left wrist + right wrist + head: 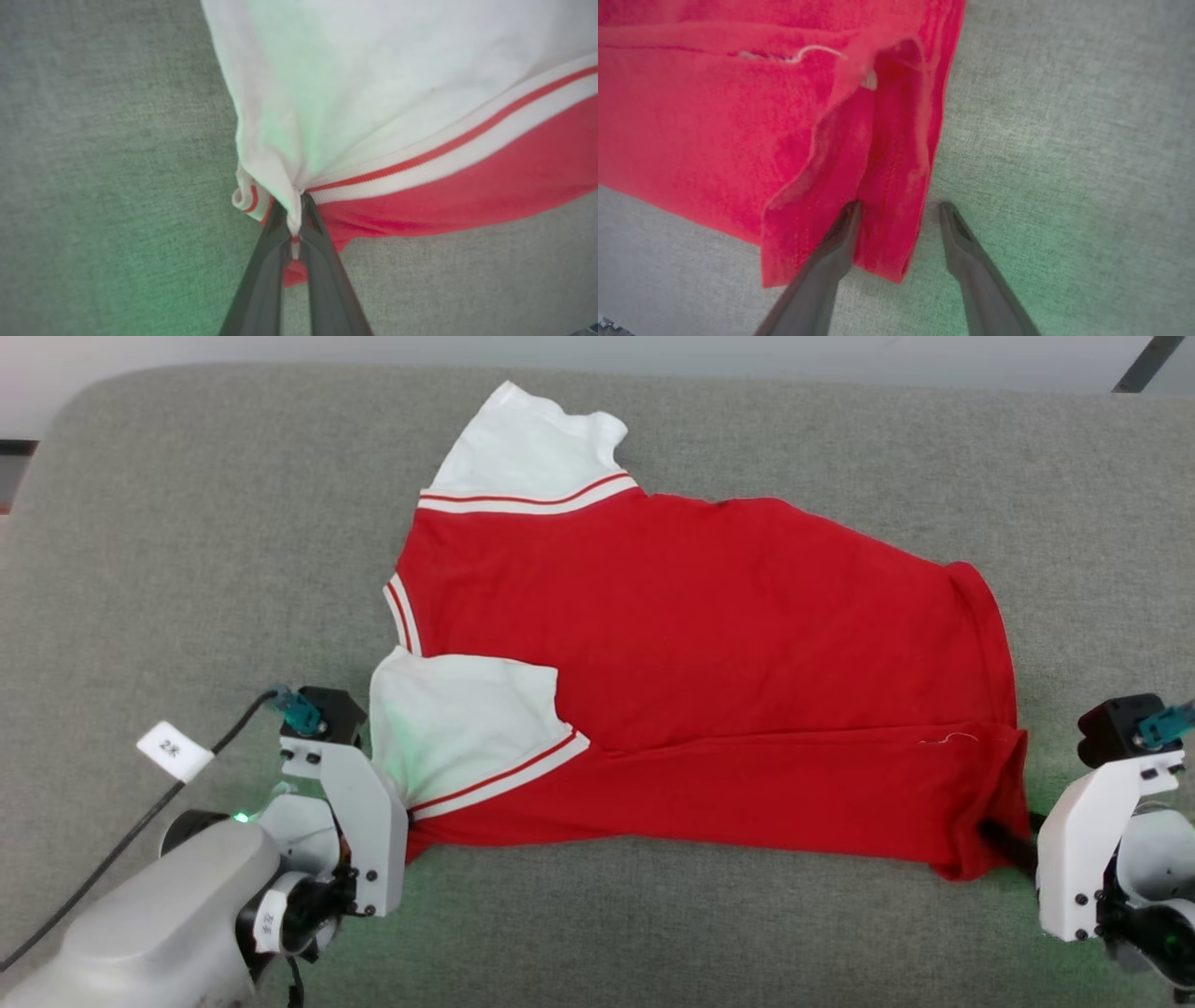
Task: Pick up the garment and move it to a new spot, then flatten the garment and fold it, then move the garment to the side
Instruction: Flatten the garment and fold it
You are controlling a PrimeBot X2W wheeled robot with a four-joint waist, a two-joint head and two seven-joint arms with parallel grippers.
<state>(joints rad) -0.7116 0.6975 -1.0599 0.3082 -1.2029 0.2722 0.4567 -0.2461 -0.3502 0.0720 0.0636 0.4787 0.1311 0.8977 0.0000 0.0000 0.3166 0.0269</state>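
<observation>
Fingers of the left pincer [296,212] are squeezed tight on the garment [700,635], right where the near white sleeve [457,719] meets the red side. The right pincer [896,210] has its fingers apart. One finger touches the red cloth and the other is over the bare grey table [187,523]. The red bottom corner [882,233] lies between them, not pinched yet.

Out from the two pincers, the garment lies flat on the middle of the table. Its long way runs from side to side, with the sleeves by the left pincer and the bottom edge by the right one. The near edge runs between the two pincers. I think the right pincer needs to close on its corner next, since it is the nearer one there.
</observation>
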